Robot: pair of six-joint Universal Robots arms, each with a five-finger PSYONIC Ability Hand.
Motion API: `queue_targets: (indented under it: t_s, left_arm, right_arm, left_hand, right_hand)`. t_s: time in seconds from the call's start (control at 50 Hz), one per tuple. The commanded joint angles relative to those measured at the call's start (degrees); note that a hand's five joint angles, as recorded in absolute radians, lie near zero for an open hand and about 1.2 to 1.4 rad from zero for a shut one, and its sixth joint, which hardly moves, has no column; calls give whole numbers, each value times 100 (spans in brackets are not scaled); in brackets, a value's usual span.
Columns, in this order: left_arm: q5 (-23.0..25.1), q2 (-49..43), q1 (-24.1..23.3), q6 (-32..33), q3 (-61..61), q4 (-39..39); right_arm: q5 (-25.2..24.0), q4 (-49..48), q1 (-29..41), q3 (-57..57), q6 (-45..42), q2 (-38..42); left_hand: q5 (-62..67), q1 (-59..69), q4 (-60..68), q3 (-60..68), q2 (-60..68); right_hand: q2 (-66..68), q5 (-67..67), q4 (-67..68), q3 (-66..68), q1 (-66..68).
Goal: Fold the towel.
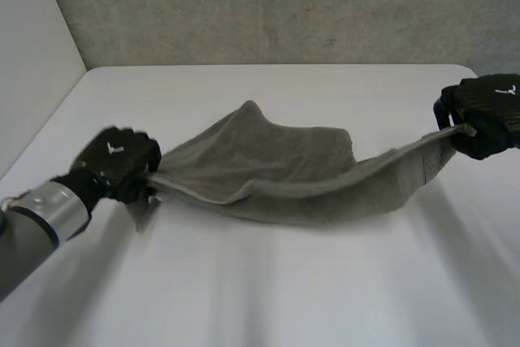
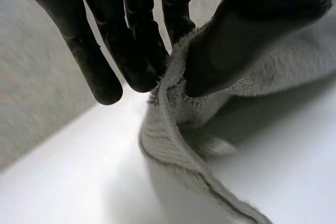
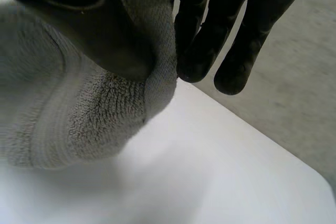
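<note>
White table [image 1: 268, 282], grey wall [image 1: 284, 6]: the towel [image 1: 276, 172] hangs stretched between the hands, its middle sagging onto the surface. Left hand [image 1: 118, 160] and right hand [image 1: 487, 115] each pinch one end. No neat fold is evident, so folding apparently remains.

Left hand [image 1: 118, 160], right hand [image 1: 487, 115]: thumb-to-finger pinches, well apart.

The towel [image 1: 276, 172] is plain taupe-grey with no print. Close up its looped pile looks paler, with a flatter ribbed band along the hem. The table [image 1: 268, 282] is plain white. The left hand [image 1: 118, 160] at mid-left and the right hand [image 1: 487, 111] at upper right are black, each with a small white mark. The back wall [image 1: 284, 6] is speckled grey.
</note>
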Motion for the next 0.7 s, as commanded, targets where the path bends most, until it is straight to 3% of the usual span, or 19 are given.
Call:
queue_targets:
  t_s: [0.02, 0.06, 0.1, 0.12, 0.16, 0.18, 0.22, 0.26, 0.28, 0.32, 0.34, 0.38, 0.42, 0.5, 0.54, 0.58, 0.7]
  left_arm:
    - [59, 739, -9, -464, 327, -458]
    - [59, 563, -9, -473, 537, -555]
    - [33, -162, 0, -481, 1123, -808]
    - [33, -166, 0, -481, 1126, -810]
    - [-29, -1032, -27, -481, 2018, -1168]
    - [-29, -1036, -27, -481, 2023, -1170]
    - [-46, -1511, -44, -481, 2559, -1390]
    - [-239, -2421, -289, -446, 3844, -1906]
    - [-240, -2425, -290, -446, 3851, -1908]
    - [-493, -3047, -588, -403, 5364, -2250]
    - [-495, -3049, -589, -402, 5371, -2251]
    - [-835, -3190, -764, -499, 6692, -2138]
    - [-994, -3164, -826, -534, 7221, -1850]
    - [-1294, -2873, -1011, -736, 7771, -959]
    - [-1469, -2418, -1020, -1165, 7701, -32]
    - [-1488, -2303, -1011, -1393, 7657, 355]
    - [-1164, -2311, -967, -1563, 7000, 360]
  right_arm:
    - [-284, 1229, 28, -646, -888, 153]
    - [-213, 1370, 99, -786, -1187, 470]
    - [267, 1528, 256, -1328, -1660, 1292]
    - [270, 1528, 257, -1331, -1662, 1296]
    - [1083, 1537, 790, -2039, -1775, 2022]
    - [1088, 1537, 793, -2043, -1776, 2025]
    - [1884, 1484, 1353, -3066, -1819, 2821]
    - [2183, 1449, 1556, -3698, -1855, 3252]
    - [2186, 1449, 1558, -3704, -1855, 3256]
    - [2641, 1222, 1811, -5086, -1785, 3930]
    - [2643, 1221, 1812, -5093, -1785, 3933]
    - [2914, 583, 2031, -6431, -1732, 4239]
    - [3011, 57, 2163, -6890, -1636, 4214]
    - [3171, -1117, 2340, -7053, -1257, 3880]
    - [3179, -1975, 2349, -6529, -863, 3407]
    - [3145, -2222, 2349, -6186, -775, 3249]
    - [3039, -2278, 2340, -5069, -765, 3141]
  left_hand:
    - [449, 611, 241, 335, 423]
    - [449, 611, 241, 335, 423]
    - [449, 611, 241, 335, 423]
    - [449, 611, 241, 335, 423]
    - [449, 611, 241, 335, 423]
    - [449, 611, 241, 335, 423]
    - [449, 611, 241, 335, 423]
    - [449, 611, 241, 335, 423]
    - [449, 611, 241, 335, 423]
    - [449, 611, 241, 335, 423]
    - [449, 611, 241, 335, 423]
    - [449, 611, 241, 335, 423]
    - [449, 611, 241, 335, 423]
    - [449, 611, 241, 335, 423]
    - [449, 611, 241, 335, 423]
    - [449, 611, 241, 335, 423]
    - [449, 611, 241, 335, 423]
  right_hand:
    - [489, 336, 343, 383, 359]
    - [489, 336, 343, 383, 359]
    - [489, 336, 343, 383, 359]
    - [489, 336, 343, 383, 359]
    - [489, 336, 343, 383, 359]
    - [489, 336, 343, 383, 359]
    - [489, 336, 343, 383, 359]
    - [489, 336, 343, 383, 359]
    - [489, 336, 343, 383, 359]
    - [489, 336, 343, 383, 359]
    - [489, 336, 343, 383, 359]
    - [489, 336, 343, 383, 359]
    - [489, 336, 343, 383, 359]
    - [489, 336, 343, 383, 359]
    - [489, 336, 343, 383, 359]
    - [489, 336, 343, 383, 359]
    - [489, 336, 343, 383, 359]
